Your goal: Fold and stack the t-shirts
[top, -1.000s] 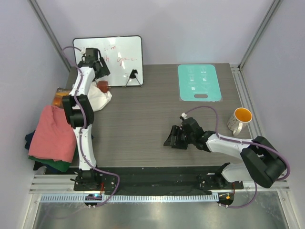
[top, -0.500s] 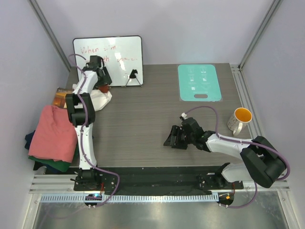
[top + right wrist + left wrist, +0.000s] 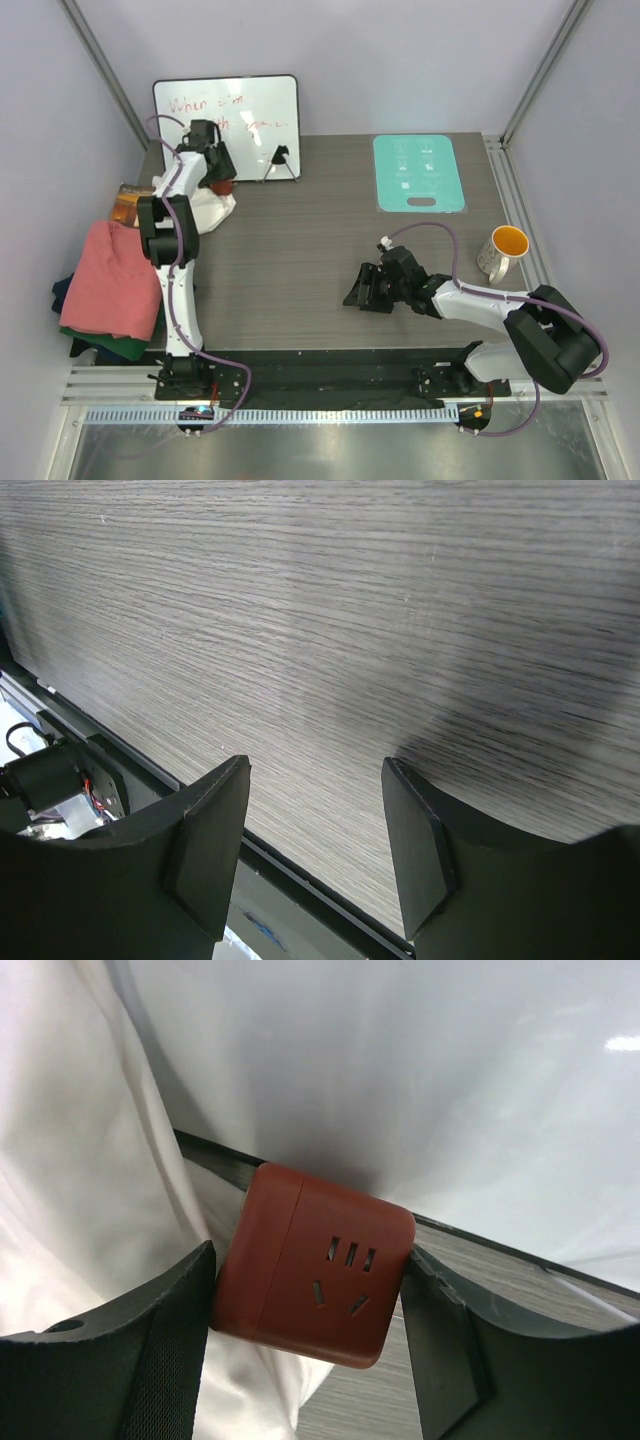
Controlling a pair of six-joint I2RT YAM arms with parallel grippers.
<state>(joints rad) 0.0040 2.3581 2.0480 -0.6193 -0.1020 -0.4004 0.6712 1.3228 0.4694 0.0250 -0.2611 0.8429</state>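
Note:
A crumpled white t-shirt (image 3: 203, 210) (image 3: 80, 1160) lies at the table's back left, below the whiteboard. A red socket cube (image 3: 222, 185) (image 3: 315, 1265) rests at the shirt's edge. My left gripper (image 3: 218, 178) (image 3: 310, 1255) is shut on the cube, one finger touching each of its sides. A salmon-pink t-shirt (image 3: 110, 280) lies on top of a dark green one (image 3: 100, 347) and a navy one (image 3: 62, 290) at the left edge. My right gripper (image 3: 358, 290) (image 3: 315, 770) is open and empty, low over bare wood near the front.
A whiteboard (image 3: 225, 110) leans at the back left, with a small black stand (image 3: 285, 160) in front of it. A teal mat (image 3: 418, 172) lies at the back right and a mug (image 3: 500, 250) with a yellow inside stands at the right. An orange item (image 3: 125, 205) sits beside the white shirt.
My left gripper has moved a little right and down from the whiteboard to the red cube, and its jaws have narrowed onto it. The right arm has not moved.

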